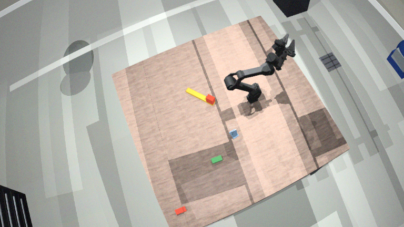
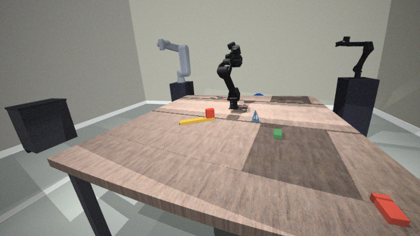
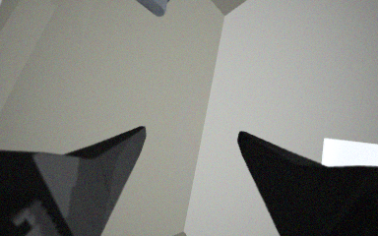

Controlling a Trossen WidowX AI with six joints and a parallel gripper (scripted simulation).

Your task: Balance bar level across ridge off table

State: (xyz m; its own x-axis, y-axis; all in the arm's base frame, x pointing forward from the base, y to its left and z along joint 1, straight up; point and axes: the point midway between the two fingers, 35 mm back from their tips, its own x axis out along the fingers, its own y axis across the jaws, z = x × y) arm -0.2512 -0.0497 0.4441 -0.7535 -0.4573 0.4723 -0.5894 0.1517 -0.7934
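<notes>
The yellow bar [image 1: 194,93] [image 2: 193,121] lies low at the table, with a red cube [image 1: 210,99] [image 2: 209,112] on top near its end closer to the arm. The small light-blue ridge [image 1: 235,132] [image 2: 255,120] stands apart from the bar, with its narrow edge up; nothing rests on it. My gripper [image 1: 290,38] [image 3: 192,133] is open and empty, raised high on the side of the arm's base away from the bar and ridge. The wrist view shows only the two fingers, walls and a bit of another grey object, with no bar or ridge.
A green block [image 1: 216,159] [image 2: 278,133] lies on the table [image 1: 178,129] [image 2: 173,159] beyond the ridge from the bar. A flat red piece [image 1: 180,210] [image 2: 389,210] lies near a table corner. Two other arms stand on dark pedestals off the table.
</notes>
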